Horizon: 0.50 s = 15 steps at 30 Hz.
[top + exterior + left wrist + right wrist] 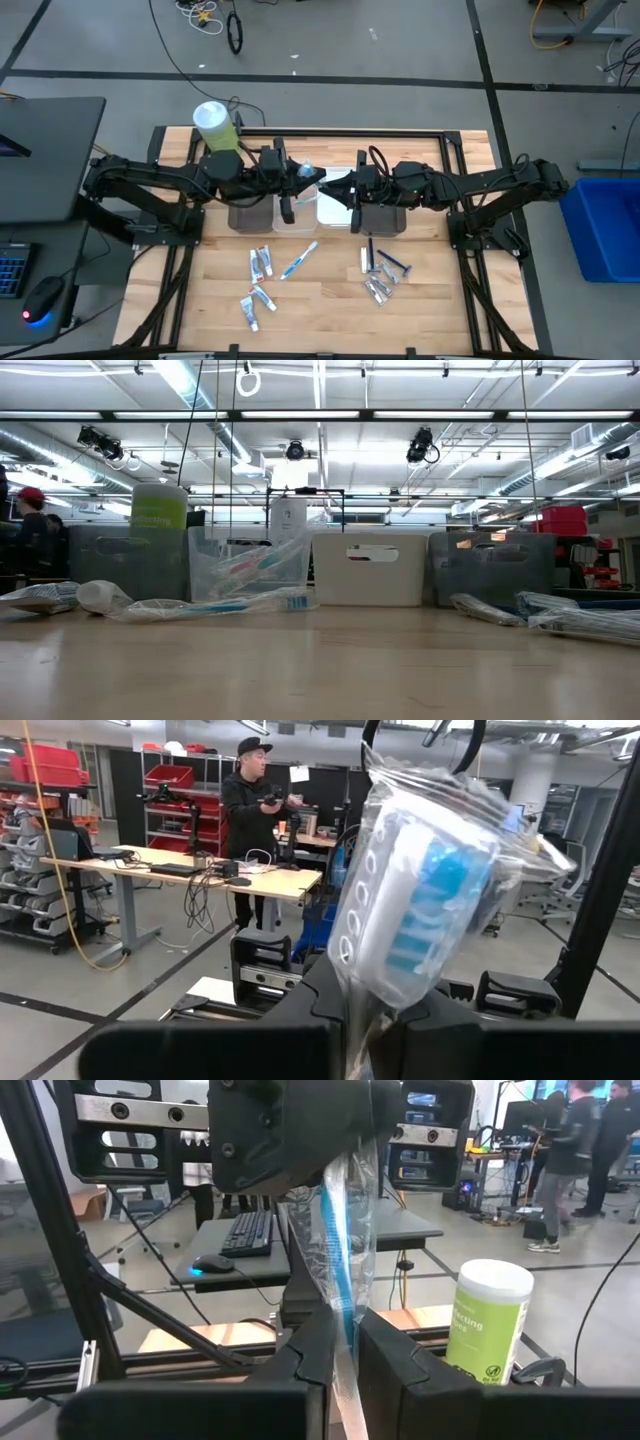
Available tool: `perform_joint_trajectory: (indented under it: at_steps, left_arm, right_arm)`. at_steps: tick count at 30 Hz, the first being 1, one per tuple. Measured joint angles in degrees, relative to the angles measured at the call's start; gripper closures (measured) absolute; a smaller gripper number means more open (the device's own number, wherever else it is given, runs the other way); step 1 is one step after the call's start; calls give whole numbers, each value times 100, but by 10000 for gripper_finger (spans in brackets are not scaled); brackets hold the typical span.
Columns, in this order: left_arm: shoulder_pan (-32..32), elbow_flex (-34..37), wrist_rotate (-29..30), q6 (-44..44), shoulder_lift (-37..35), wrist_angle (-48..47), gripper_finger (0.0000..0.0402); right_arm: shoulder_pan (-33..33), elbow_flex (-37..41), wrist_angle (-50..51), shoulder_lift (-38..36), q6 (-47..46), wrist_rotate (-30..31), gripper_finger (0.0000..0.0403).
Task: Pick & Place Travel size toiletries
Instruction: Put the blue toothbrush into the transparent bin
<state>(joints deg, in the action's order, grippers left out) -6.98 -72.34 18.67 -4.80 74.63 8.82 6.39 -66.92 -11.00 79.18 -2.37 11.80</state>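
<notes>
A blue-white toothbrush in a clear wrapper hangs in the air between my two grippers, above the row of trays. My left gripper is shut on one end. My right gripper is shut on the other. In the right wrist view the toothbrush runs from my right fingers up to the left gripper. Toothpaste tubes, another toothbrush, black razors and silvery tubes lie flat on the table. My left gripper pinches the wrapper's end between its two fingers, coming level from the table's left. The wrapped toothbrush is lifted clear and reaches down from the fingers toward the other arm. My right gripper pinches the opposite end of the wrapper between its two fingers, coming level from the table's right. The toothbrush stands upright, across the fingers' line, clear of the trays.
Four trays stand in a row under the grippers: dark, clear with toothbrushes inside, white, dark. A green-white canister stands at the far left. People stand in the room beyond the table.
</notes>
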Motion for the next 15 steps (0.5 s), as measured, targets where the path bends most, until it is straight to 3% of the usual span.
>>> perform_joint_trajectory:
  at_steps: [15]
  left_arm:
    - [7,0,104,202,0,7,386]
  right_arm:
    - [-2,0,2,0,30,8,368]
